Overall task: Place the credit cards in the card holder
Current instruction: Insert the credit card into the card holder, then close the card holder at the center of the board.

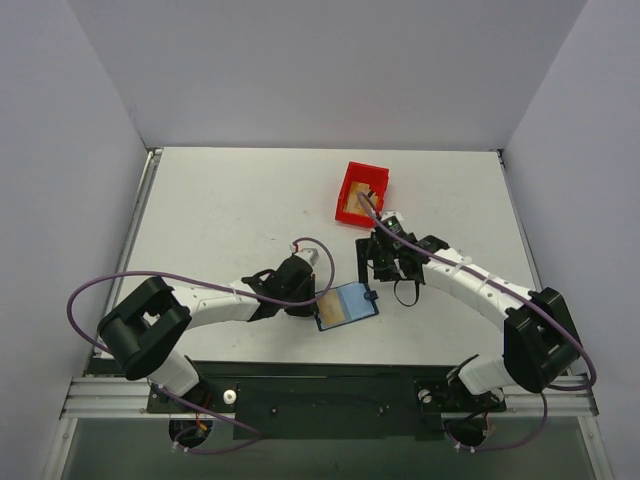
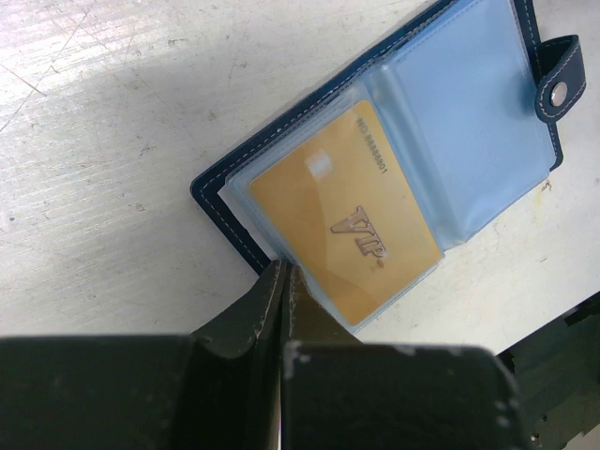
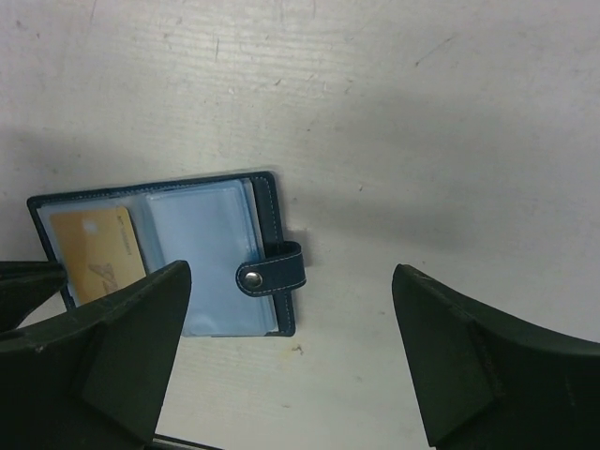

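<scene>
The card holder (image 1: 348, 306) lies open near the table's front edge, navy outside with clear blue pockets (image 2: 469, 112). One tan-gold credit card (image 2: 345, 221) marked VIP sits inside its left pocket and also shows in the right wrist view as the card (image 3: 94, 248). My left gripper (image 2: 284, 275) is shut, its tips at the middle of the holder's left edge. My right gripper (image 3: 291, 281) hangs open just behind and above the holder's snap strap (image 3: 272, 269), nothing between its fingers. A second tan card (image 1: 352, 208) lies in the red bin.
The red plastic bin (image 1: 364, 177) stands behind the right gripper (image 1: 385, 272), right of centre. The left gripper (image 1: 303, 300) lies along the holder's left side. White walls close in the table on three sides.
</scene>
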Controlling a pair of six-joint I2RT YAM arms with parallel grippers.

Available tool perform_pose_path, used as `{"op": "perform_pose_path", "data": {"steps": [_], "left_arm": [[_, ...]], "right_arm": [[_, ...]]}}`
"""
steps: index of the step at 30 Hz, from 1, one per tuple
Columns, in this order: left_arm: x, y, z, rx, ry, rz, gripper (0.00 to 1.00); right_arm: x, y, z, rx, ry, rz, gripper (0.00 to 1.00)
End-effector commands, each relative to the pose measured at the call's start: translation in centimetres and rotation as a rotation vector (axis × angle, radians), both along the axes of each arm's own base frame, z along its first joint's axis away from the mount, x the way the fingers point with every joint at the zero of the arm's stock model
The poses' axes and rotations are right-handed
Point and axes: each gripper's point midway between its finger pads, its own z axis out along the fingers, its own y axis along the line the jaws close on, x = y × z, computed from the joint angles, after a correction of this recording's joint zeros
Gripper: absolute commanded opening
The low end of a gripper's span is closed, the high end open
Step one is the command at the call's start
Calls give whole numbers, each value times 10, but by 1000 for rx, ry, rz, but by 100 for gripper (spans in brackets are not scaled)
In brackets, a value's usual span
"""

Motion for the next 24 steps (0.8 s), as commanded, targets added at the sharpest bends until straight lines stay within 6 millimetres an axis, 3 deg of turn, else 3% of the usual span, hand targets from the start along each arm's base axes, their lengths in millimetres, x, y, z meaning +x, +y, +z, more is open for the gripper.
{"op": "perform_pose_path", "data": {"steps": [1,12,19,24], "left_arm": [[-5,14,-7,62,14,11,0],[-5,13,-7,62,12,7,0],[-7,14,-9,62,18,8,0],[-6,14,-9,64,17,8,0]], "right_arm": [[-16,10,-24,-3,78,32,82],[-23,14,-57,-74,154,34,71],[-24,-6,-72,-194,190,-25,64],[-21,-14,-66,-228,164,-60,58]]}}
